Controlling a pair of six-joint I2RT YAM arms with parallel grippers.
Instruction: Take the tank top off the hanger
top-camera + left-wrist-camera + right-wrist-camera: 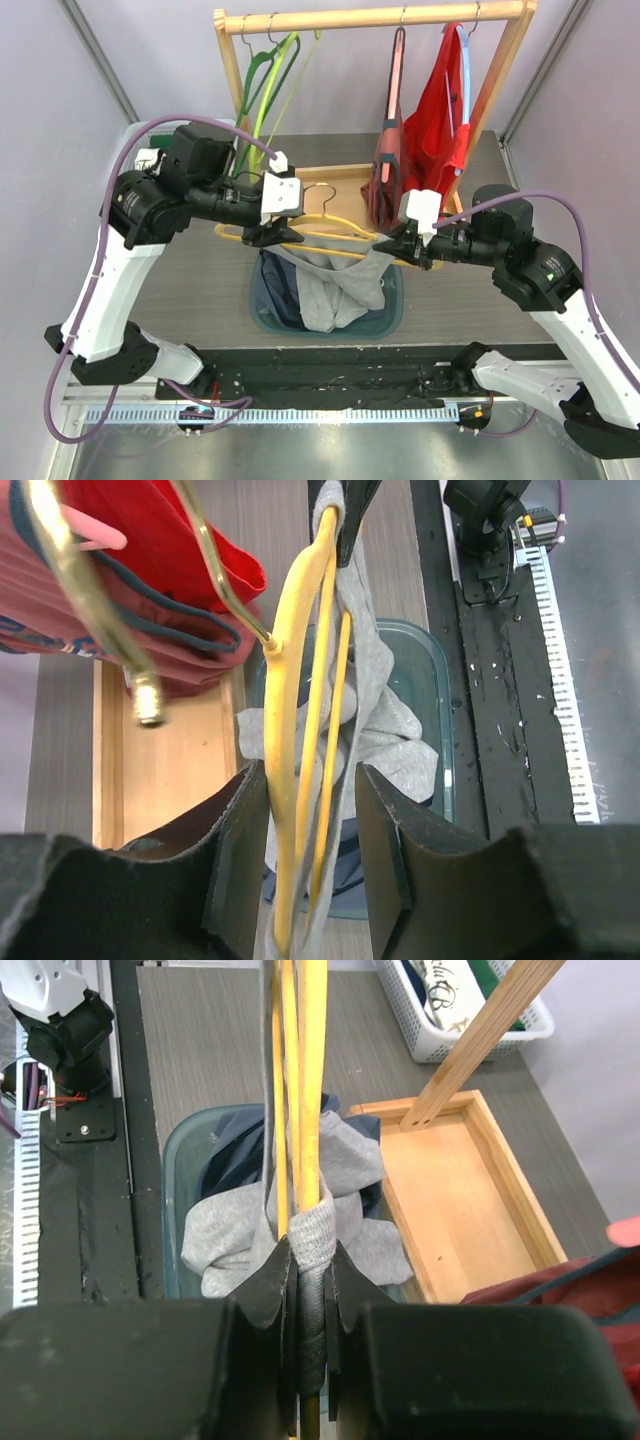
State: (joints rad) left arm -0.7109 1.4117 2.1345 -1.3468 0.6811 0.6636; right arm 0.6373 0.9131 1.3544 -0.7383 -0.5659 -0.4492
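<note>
Over the blue-green plastic bin [392, 312], both arms hold up the yellow plastic hanger [330, 222]. The left gripper [300, 880] straddles one end, fingers spread. The right gripper [308, 1295] pinches the grey tank top [335, 285] against the other end.

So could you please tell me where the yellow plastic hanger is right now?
In the top external view the yellow plastic hanger is held mid-frame between the left gripper and right gripper, above the blue bin, with the grey tank top draped from it.
</note>
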